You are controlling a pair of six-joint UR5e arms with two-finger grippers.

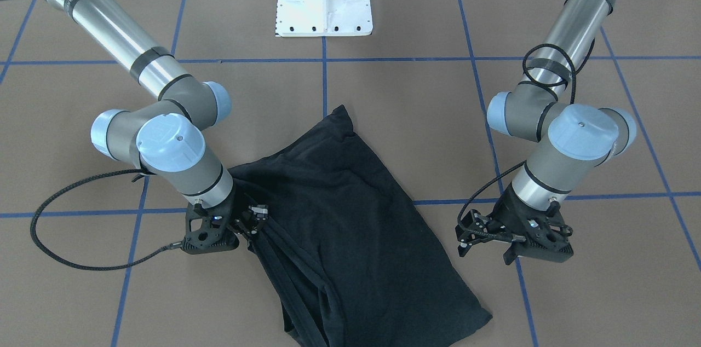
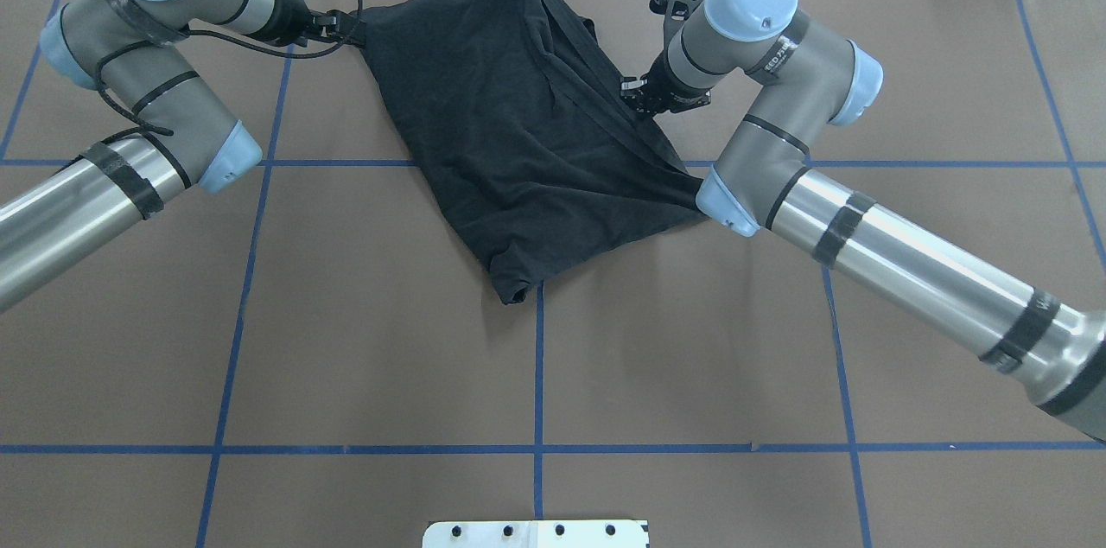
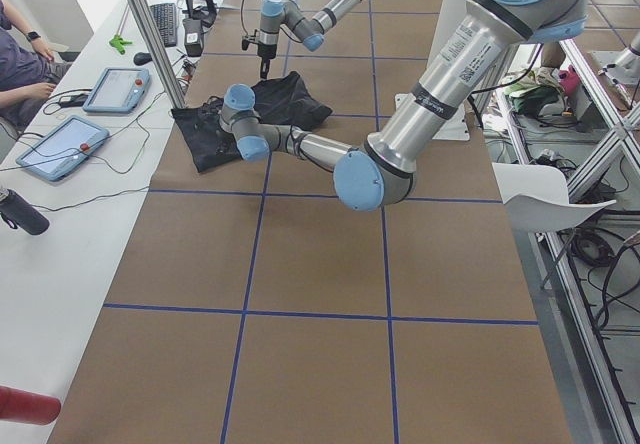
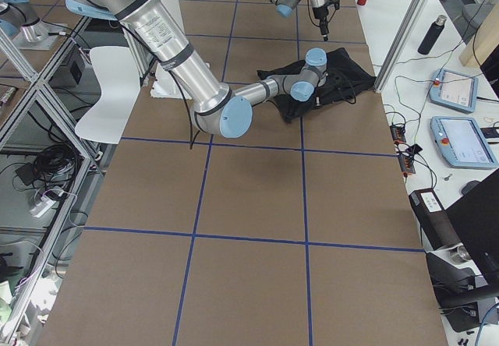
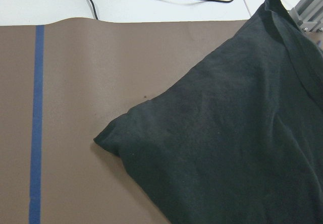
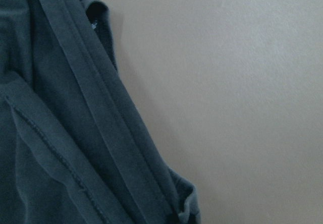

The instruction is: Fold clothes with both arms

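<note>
T-shirt (image 2: pixel 518 124) in right jaws, left jaws apart

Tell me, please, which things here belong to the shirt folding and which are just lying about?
For the job: black T-shirt, left gripper, right gripper.
Just lying about: white pedestal base, teach pendants, keyboard, black bottle.
</note>
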